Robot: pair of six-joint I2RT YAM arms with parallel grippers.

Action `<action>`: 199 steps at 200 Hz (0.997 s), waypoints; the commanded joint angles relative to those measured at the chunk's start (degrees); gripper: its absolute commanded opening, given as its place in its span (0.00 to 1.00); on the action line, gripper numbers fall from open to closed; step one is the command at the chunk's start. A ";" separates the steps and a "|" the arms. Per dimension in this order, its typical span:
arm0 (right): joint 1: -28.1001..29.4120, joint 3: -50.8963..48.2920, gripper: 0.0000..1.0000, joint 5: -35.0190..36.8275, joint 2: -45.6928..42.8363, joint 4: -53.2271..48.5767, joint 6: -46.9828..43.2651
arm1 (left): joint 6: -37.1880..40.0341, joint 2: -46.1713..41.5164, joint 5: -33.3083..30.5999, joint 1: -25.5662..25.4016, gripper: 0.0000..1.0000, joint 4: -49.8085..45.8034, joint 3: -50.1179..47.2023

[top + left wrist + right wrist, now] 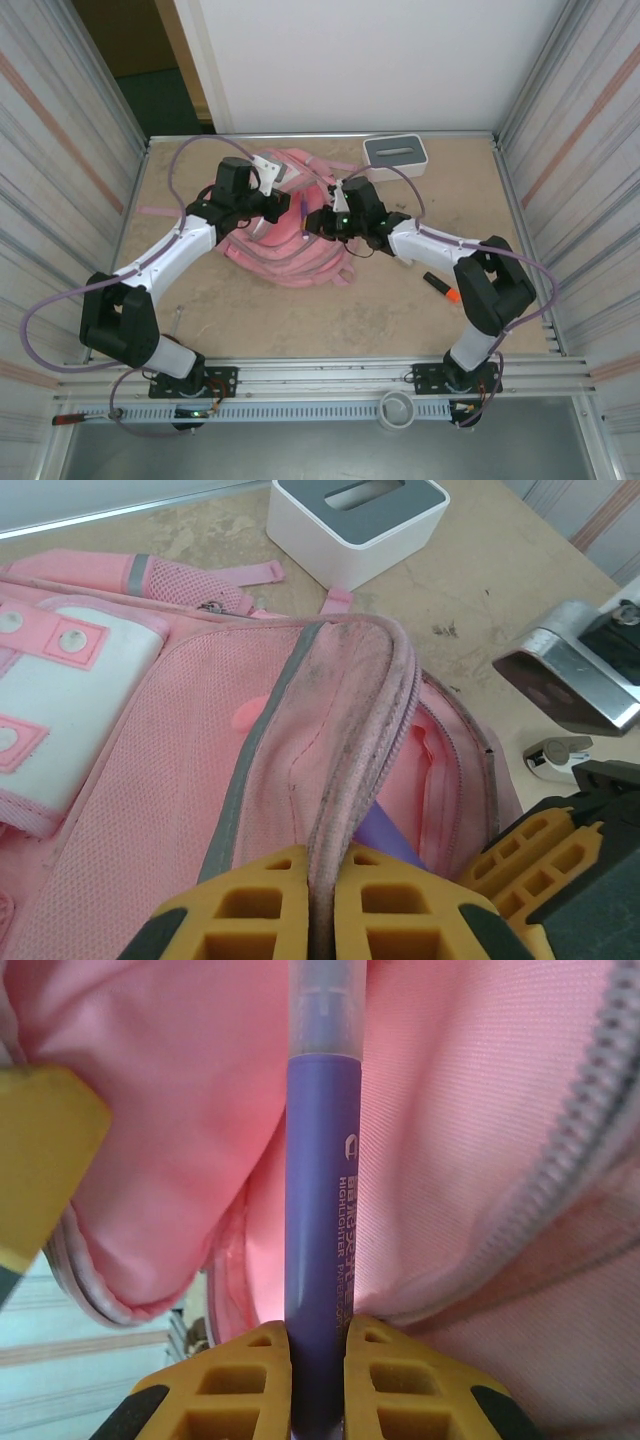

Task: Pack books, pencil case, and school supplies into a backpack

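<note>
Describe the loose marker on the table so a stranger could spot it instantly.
Start at the big pink backpack mid-table. To its right, on bare tabletop near the right arm, lies a dark marker. Its bright orange tip sets it apart.

The backpack (285,262) lies on the table (300,325), past its middle toward 12 o'clock. From the backpack, the slotted box (395,153) sits near at 2 o'clock and the marker (441,288) lies apart at 4 o'clock. Reaching in from 9 o'clock, the left gripper (320,890) pinches the rim of the backpack's opening. From 3 o'clock, the right gripper (317,1360) holds the highlighter (318,1190), whose far end is inside that opening.
</note>
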 commanded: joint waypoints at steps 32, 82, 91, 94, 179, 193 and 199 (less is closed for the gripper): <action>0.92 5.05 0.06 4.43 6.50 3.88 13.12 | -2.34 -4.91 2.43 0.50 0.00 6.40 1.48; 3.93 13.57 0.26 8.04 12.07 3.21 15.54 | -5.81 -6.07 4.67 0.42 0.00 11.69 1.16; 4.12 14.65 0.33 7.54 12.37 2.42 14.46 | -5.98 -6.02 4.69 0.42 0.00 11.67 1.26; 4.19 14.66 0.34 7.57 12.22 2.22 13.32 | -6.00 -6.02 4.68 0.42 0.00 11.59 1.29; 1.27 -2.89 0.42 15.13 -10.10 -11.26 -4.03 | -5.71 -6.13 -0.51 0.47 0.00 9.31 0.13; 0.89 -3.43 0.48 25.28 -15.13 -22.40 -11.50 | -6.10 -5.81 -0.40 0.50 0.00 9.06 0.14; 0.74 -3.39 0.51 29.84 -16.36 -26.73 -14.43 | -6.13 -5.68 -0.27 0.50 0.00 9.12 -0.05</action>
